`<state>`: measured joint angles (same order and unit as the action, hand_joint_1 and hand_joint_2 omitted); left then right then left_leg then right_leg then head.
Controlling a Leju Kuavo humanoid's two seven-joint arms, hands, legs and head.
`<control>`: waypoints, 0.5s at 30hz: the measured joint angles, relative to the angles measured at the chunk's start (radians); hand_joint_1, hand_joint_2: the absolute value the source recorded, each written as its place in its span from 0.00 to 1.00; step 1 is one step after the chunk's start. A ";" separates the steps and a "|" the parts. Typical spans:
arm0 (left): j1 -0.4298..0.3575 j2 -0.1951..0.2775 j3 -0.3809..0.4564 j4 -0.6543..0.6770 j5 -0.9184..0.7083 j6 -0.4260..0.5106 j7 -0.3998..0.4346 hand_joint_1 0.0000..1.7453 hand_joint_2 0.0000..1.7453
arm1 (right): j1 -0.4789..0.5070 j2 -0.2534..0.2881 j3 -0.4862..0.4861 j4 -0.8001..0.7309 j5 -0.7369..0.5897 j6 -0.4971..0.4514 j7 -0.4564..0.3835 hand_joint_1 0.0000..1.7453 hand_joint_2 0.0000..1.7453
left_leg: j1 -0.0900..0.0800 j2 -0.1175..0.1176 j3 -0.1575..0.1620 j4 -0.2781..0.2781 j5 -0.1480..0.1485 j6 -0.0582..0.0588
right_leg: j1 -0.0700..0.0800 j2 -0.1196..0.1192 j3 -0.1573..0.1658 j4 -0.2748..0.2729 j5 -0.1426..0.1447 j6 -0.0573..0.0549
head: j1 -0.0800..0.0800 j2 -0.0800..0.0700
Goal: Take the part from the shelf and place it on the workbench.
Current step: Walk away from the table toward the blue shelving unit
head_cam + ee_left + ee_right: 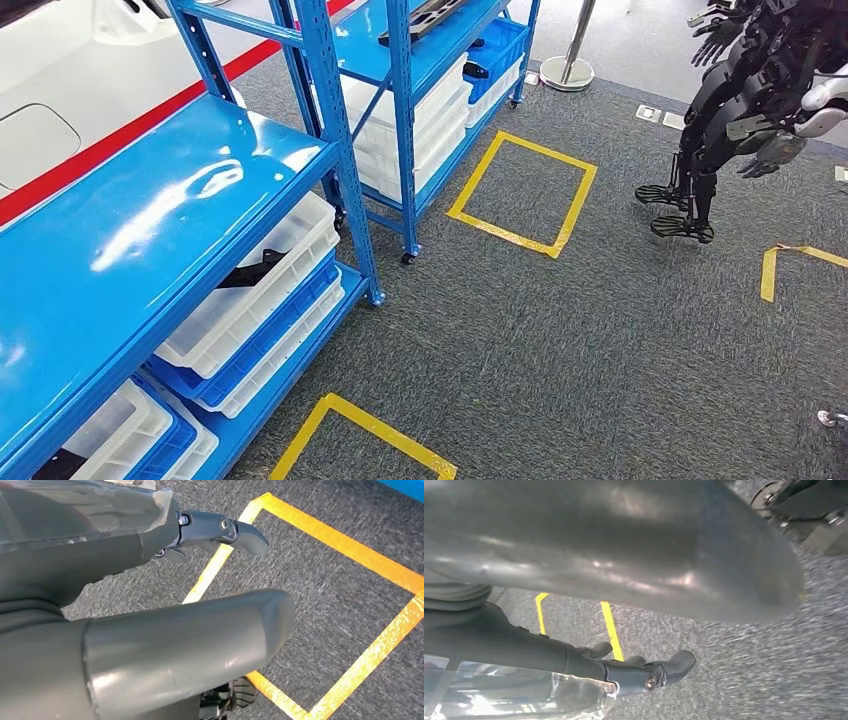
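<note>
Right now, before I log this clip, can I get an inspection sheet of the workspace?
Surface: grey carpet floor with yellow tape squares; no workbench seen.
Job's things: dark part lying in a white bin on the near blue shelf; another dark part on top of the far shelf.
Clutter: stacked white and blue bins.
Robot hands: left robot hand and right robot hand both hang over the carpet, holding nothing.
Cables: nothing seen.
Surroundings: another dark humanoid robot, a stanchion base.
</note>
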<state>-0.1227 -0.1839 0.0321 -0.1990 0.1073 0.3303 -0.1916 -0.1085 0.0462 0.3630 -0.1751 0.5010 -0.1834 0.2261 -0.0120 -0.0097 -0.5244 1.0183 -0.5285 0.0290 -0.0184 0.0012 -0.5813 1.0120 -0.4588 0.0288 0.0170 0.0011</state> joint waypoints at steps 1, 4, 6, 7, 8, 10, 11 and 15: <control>0.000 0.000 0.000 0.000 0.000 0.000 0.000 0.00 0.00 | 0.000 0.000 0.000 0.000 0.000 -0.001 0.000 0.00 0.00 | 0.002 0.001 -0.015 0.034 -0.019 -0.007 | -0.004 0.000 0.004 -0.002 -0.002 -0.007 | -0.001 0.000; 0.001 0.001 0.000 0.000 0.000 0.000 0.001 0.00 0.00 | 0.000 0.001 -0.002 0.000 0.001 -0.002 0.000 0.00 0.00 | 0.013 0.003 -0.124 0.229 -0.098 -0.022 | -0.005 -0.001 0.013 -0.003 -0.011 -0.022 | -0.002 0.000; 0.004 0.001 0.000 0.000 0.000 0.000 0.003 0.00 0.00 | 0.002 0.001 -0.004 0.000 0.001 -0.002 0.000 0.00 0.00 | 0.020 0.004 -0.173 0.284 -0.090 -0.028 | -0.005 0.000 0.019 -0.002 -0.017 -0.023 | -0.002 0.000; 0.004 0.001 0.000 0.000 0.000 0.000 0.004 0.00 0.00 | 0.003 0.000 -0.005 0.000 0.001 -0.002 0.000 0.00 0.00 | 0.024 0.005 -0.167 0.251 -0.056 -0.029 | -0.006 0.001 0.025 -0.002 -0.021 -0.021 | -0.002 0.000; 0.004 0.002 0.000 0.000 0.000 0.000 0.005 0.00 0.00 | 0.004 0.000 -0.006 0.000 0.002 -0.002 0.000 0.00 0.00 | 0.027 0.006 -0.145 0.188 -0.011 -0.029 | -0.007 0.002 0.032 -0.002 -0.025 -0.017 | -0.002 0.000; 0.003 0.001 0.000 0.000 0.000 0.000 0.008 0.00 0.00 | 0.005 0.001 -0.007 0.000 0.002 -0.003 0.000 0.00 0.00 | 0.028 0.007 -0.090 0.060 0.053 -0.028 | -0.005 0.003 0.041 -0.001 -0.035 -0.005 | -0.002 0.000; 0.002 0.001 0.000 0.000 0.000 0.000 0.009 0.00 0.00 | 0.004 0.001 -0.007 0.000 0.002 -0.003 0.000 0.00 0.00 | 0.027 0.006 -0.073 0.022 0.065 -0.026 | -0.002 0.003 0.042 0.001 -0.040 0.000 | -0.002 0.000; 0.003 0.001 0.000 0.000 0.001 0.001 0.013 0.00 0.00 | 0.005 0.000 -0.008 0.000 0.004 -0.004 0.001 0.00 0.00 | 0.012 0.003 -0.064 0.002 0.066 -0.020 | 0.001 0.000 0.045 -0.003 -0.043 0.005 | -0.002 0.000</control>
<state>-0.1197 -0.1830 0.0324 -0.1991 0.1084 0.3308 -0.1786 -0.1033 0.0461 0.3546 -0.1751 0.5048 -0.1873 0.2270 0.0002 -0.0072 -0.5889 1.0206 -0.4627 0.0089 -0.0169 0.0014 -0.5364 1.0085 -0.5014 0.0342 0.0155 0.0011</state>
